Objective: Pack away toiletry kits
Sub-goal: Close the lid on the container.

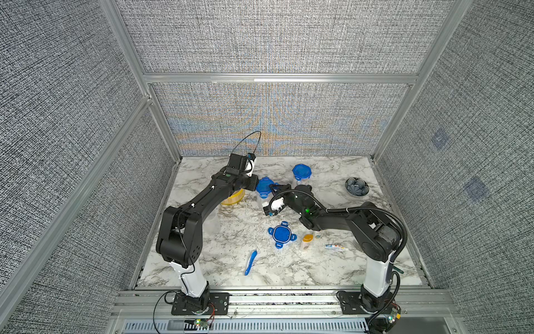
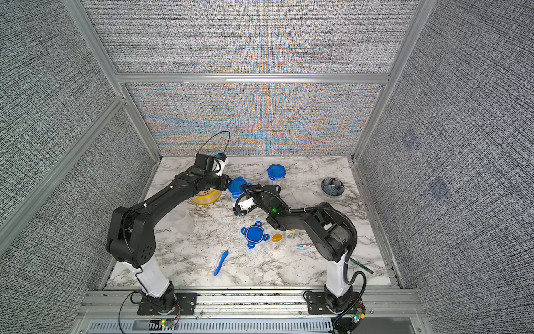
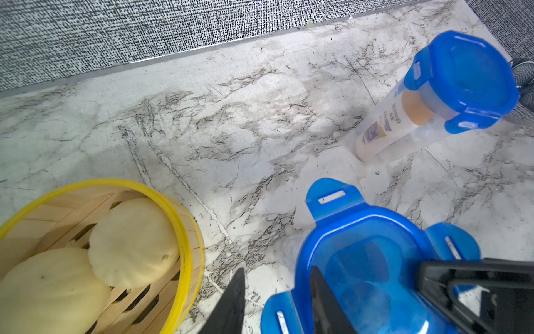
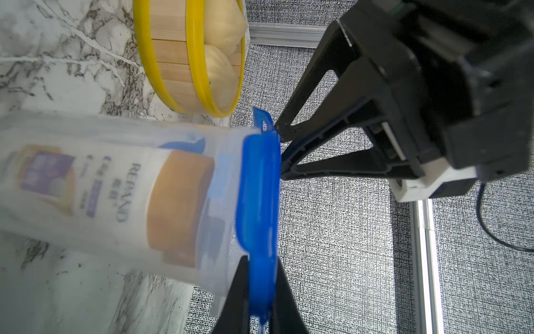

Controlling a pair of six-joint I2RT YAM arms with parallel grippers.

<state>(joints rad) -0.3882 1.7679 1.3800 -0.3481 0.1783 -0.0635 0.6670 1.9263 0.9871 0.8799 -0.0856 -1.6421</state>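
Marble table (image 1: 231,266), clear tub (image 1: 261,201) stood mid-frame in both top views, left jaws sat part-open astride its blue lid (image 3: 361,260), right jaws gripped that lid's tab

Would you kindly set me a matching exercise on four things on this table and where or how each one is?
Things: 1 bowl; 2 loose lid; 3 far tub; 4 steamer.
States: A holds buns; B closed, bottle inside; C flat on the table, tabs spread; D dark, towards the table's right edge.
Pairs: 1-D; 2-C; 3-B; 4-A.
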